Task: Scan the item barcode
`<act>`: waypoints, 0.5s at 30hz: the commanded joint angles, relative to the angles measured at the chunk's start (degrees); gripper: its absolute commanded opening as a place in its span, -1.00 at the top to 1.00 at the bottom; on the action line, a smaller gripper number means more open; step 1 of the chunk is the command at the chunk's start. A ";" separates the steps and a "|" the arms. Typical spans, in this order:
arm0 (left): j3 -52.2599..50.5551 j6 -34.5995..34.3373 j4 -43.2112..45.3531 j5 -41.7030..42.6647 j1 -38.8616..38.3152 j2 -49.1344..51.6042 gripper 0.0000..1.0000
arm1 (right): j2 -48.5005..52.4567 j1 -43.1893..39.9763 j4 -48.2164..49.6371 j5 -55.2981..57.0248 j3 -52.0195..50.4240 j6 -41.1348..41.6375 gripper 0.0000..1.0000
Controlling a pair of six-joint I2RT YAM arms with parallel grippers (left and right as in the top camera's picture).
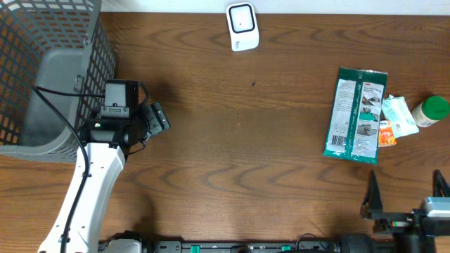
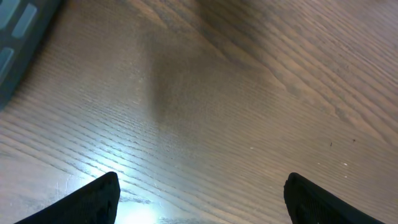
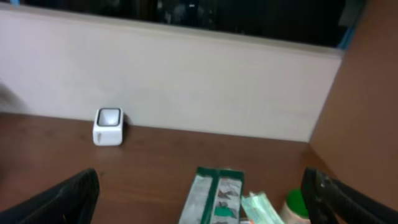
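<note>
Spanning every view, the brown wood-grain surface (image 1: 246, 140) carries all items.

A grey mesh basket (image 1: 42, 70) occupies the far left corner, its wall just beside the left arm's (image 1: 91, 190) black wrist.

The left arm reaches from the near edge towards the basket. The left pincer (image 1: 158, 118) points out over the wood beside it; the wrist view shows its two dark fingertips (image 2: 93, 199) spread wide above bare grain, gripping nothing.

The right pincer (image 1: 406, 193) sits at the near right edge, its fingers standing wide apart and holding nothing, directed towards the far wall.

A green flat package (image 1: 355, 114) lies flat on the right side of the surface, printed face up, close to the right pincer and well apart from the left.

A white scanner (image 1: 242, 27) stands at the far edge, centre, well apart from the package.

A bottle with a green lid (image 1: 430, 111) stands at the right edge, near the package.

A small pale packet (image 1: 397, 116) lies between package and bottle, touching the package's right edge. Whether it touches the bottle cannot be determined.
</note>
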 commanded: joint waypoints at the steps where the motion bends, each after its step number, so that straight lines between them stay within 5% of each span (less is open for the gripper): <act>1: -0.33 0.07 0.00 -0.52 0.20 0.35 -0.71 | -3.72 -0.96 7.28 -3.69 -7.45 0.70 -0.99; 15: -0.33 0.07 0.02 -0.55 0.20 0.35 -0.71 | -6.71 -0.98 59.25 -5.31 -32.48 4.76 -0.99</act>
